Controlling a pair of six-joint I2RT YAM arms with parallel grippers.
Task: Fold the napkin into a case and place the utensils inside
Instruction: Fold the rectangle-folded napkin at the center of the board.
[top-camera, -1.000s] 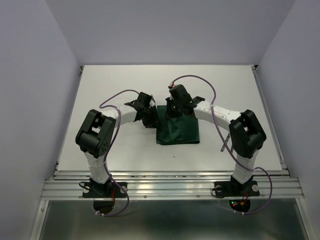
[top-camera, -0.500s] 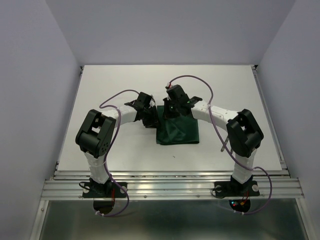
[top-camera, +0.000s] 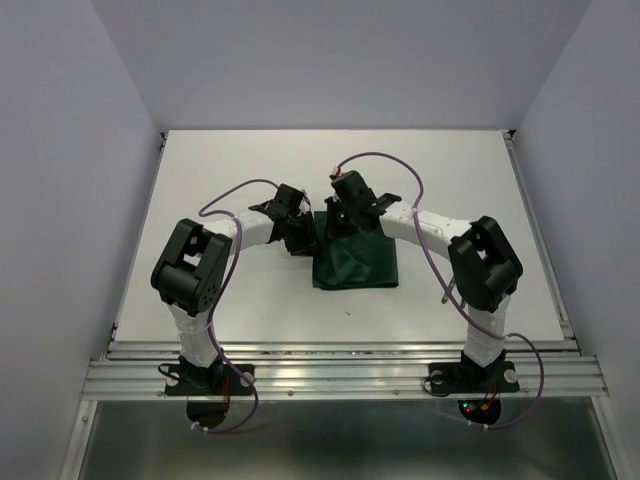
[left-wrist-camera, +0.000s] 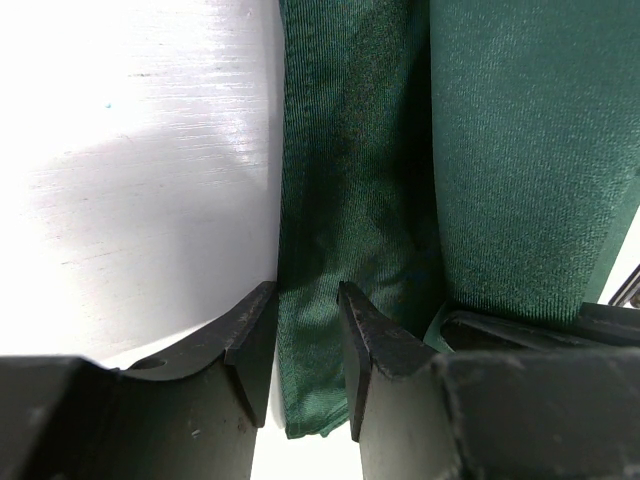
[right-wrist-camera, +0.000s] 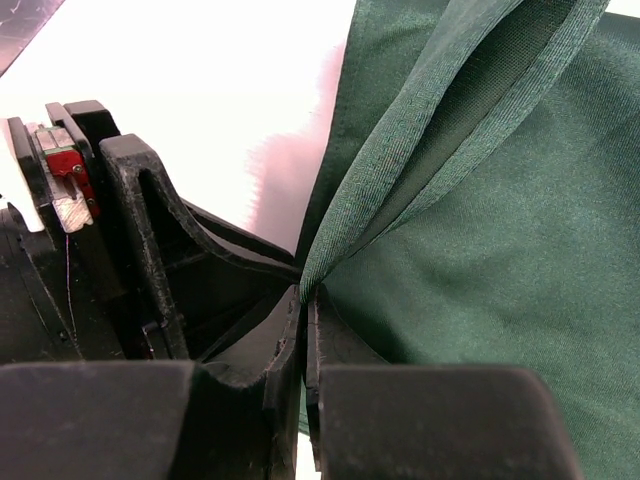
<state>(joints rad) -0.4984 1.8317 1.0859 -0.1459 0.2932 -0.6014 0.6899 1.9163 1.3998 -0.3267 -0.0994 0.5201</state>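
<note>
The dark green napkin (top-camera: 360, 265) lies folded on the white table at the centre. My left gripper (top-camera: 300, 237) is at its left edge; in the left wrist view the gripper (left-wrist-camera: 305, 350) is part open around the folded left edge of the napkin (left-wrist-camera: 500, 150). My right gripper (top-camera: 338, 218) is at the far left corner. In the right wrist view the gripper (right-wrist-camera: 303, 300) is shut on a top layer of the napkin (right-wrist-camera: 500, 250) and holds that edge up as a raised fold. One slim silver utensil (top-camera: 449, 285) shows beside the right arm, partly hidden.
The white table (top-camera: 230, 170) has raised rails along its left and right sides and a metal rail at the near edge. Purple cables loop over both arms. The left gripper's black body (right-wrist-camera: 150, 230) sits close beside my right fingers.
My right gripper has shifted slightly to the left with the napkin edge in it. The left gripper has not moved.
</note>
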